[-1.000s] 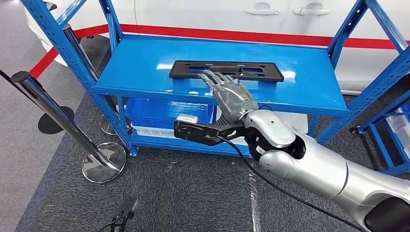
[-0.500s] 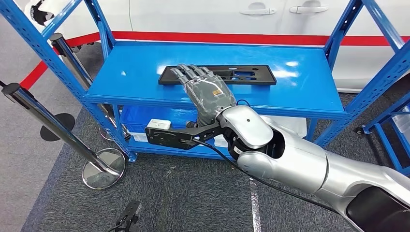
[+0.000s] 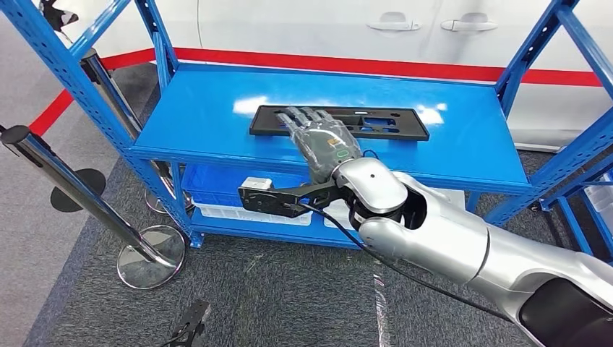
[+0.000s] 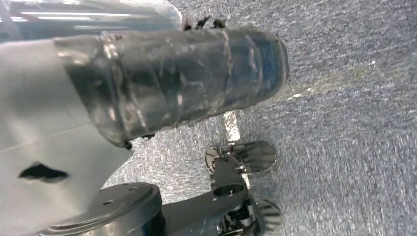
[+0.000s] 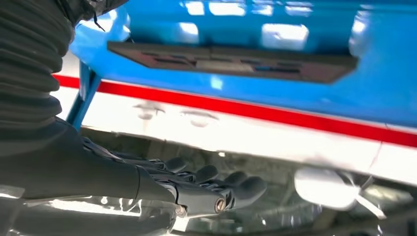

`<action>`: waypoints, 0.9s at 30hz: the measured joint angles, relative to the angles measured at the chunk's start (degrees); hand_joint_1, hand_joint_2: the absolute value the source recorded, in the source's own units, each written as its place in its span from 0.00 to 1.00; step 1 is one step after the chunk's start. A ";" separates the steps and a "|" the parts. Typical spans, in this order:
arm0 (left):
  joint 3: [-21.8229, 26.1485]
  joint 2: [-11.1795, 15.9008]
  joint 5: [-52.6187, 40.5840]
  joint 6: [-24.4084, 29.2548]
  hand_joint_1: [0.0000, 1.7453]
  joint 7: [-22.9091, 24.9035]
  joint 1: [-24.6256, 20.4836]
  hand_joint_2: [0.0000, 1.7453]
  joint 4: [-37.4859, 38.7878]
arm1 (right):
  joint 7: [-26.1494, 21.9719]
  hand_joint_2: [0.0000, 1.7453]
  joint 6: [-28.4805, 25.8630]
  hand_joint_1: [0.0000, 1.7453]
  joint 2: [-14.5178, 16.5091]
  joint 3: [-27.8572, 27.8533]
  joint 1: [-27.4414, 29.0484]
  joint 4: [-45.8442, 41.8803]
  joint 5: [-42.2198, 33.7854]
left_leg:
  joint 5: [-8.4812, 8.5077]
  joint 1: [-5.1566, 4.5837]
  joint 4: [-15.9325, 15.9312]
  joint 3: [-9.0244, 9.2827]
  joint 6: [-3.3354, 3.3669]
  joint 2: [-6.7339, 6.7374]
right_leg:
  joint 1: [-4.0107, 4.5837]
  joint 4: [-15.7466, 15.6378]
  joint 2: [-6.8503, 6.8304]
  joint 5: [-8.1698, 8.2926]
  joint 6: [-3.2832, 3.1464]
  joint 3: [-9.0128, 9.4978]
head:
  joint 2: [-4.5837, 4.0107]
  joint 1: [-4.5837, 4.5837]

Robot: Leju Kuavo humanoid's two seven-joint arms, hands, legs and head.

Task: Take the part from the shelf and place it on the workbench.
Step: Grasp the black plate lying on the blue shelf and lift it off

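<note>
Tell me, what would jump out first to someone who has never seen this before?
A big silver arm reaching in from the lower right, its grey right hand stretched out over a flat black part that lies on the bright blue shelf. Behind the shelf runs a white car with a red barrier belt in front of it.

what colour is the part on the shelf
Black. The part lies flat on the blue shelf, best seen in the head view.
</note>
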 joint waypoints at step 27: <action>-7.92 -0.89 -7.82 -3.38 0.00 2.26 -0.09 0.00 0.02 | 0.32 1.00 0.74 0.00 -10.38 -1.65 8.02 3.43 -0.22 | 0.68 -0.21 -0.33 -0.37 0.19 0.17 | -0.02 -11.54 0.20 3.40 -0.09 6.51 | 0.00 -0.24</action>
